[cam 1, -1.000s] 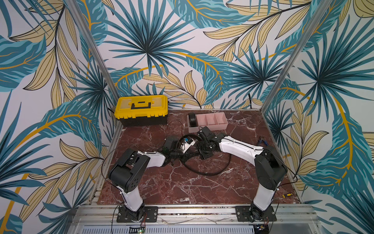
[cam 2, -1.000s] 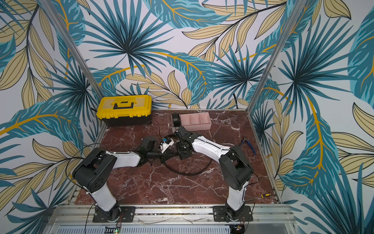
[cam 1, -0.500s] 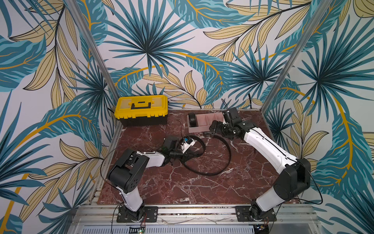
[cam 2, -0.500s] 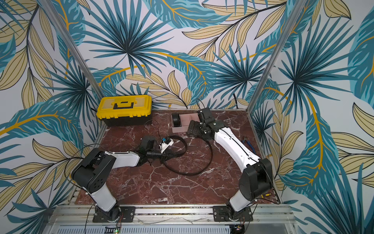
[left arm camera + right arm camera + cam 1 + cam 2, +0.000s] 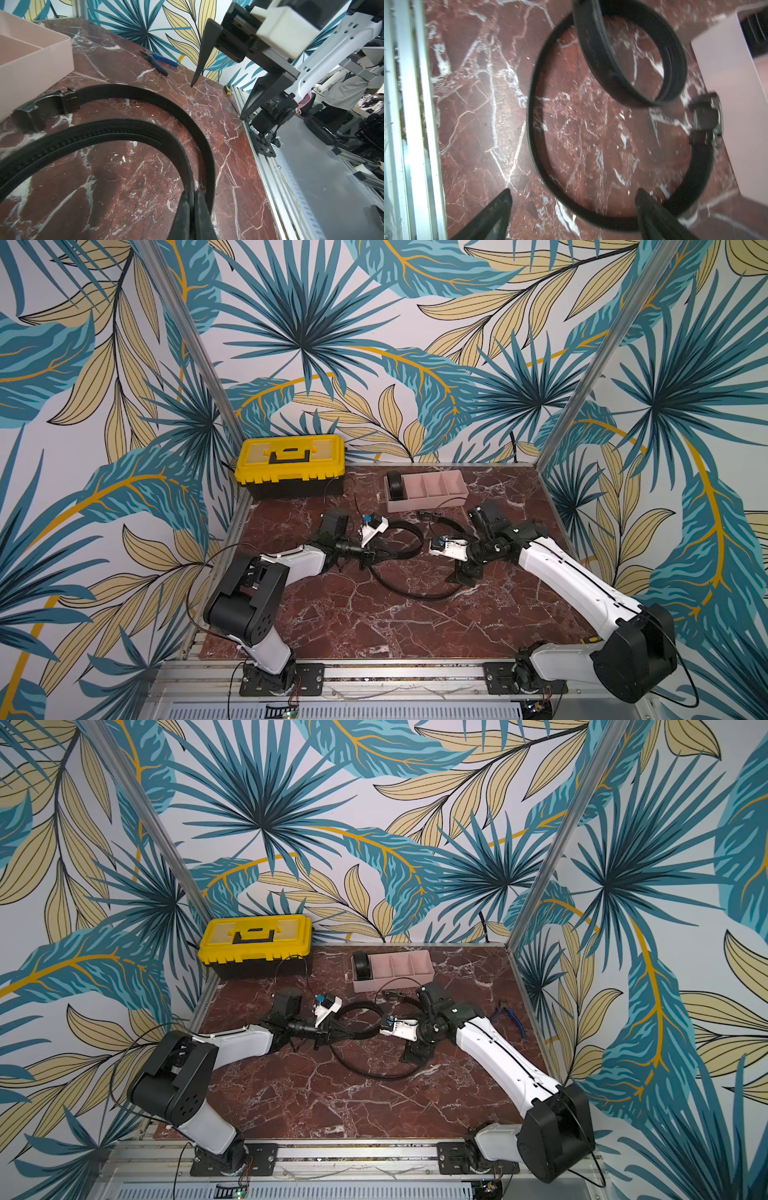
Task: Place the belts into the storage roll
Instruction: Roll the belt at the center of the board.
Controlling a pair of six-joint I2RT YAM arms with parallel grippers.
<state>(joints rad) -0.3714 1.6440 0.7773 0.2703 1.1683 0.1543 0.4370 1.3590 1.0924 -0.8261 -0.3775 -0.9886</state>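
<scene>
Red marble tabletop — one black belt coiled, one lying loose.
At the far side, the coiled belt stands in the left end compartment of the pink storage roll; the loose belt sprawls in open loops mid-tabletop, its buckle just beside the roll's near wall. Raised above the tabletop, the left gripper is clamped on its strap — the right gripper hangs over the big loop, jaws wide apart.
</scene>
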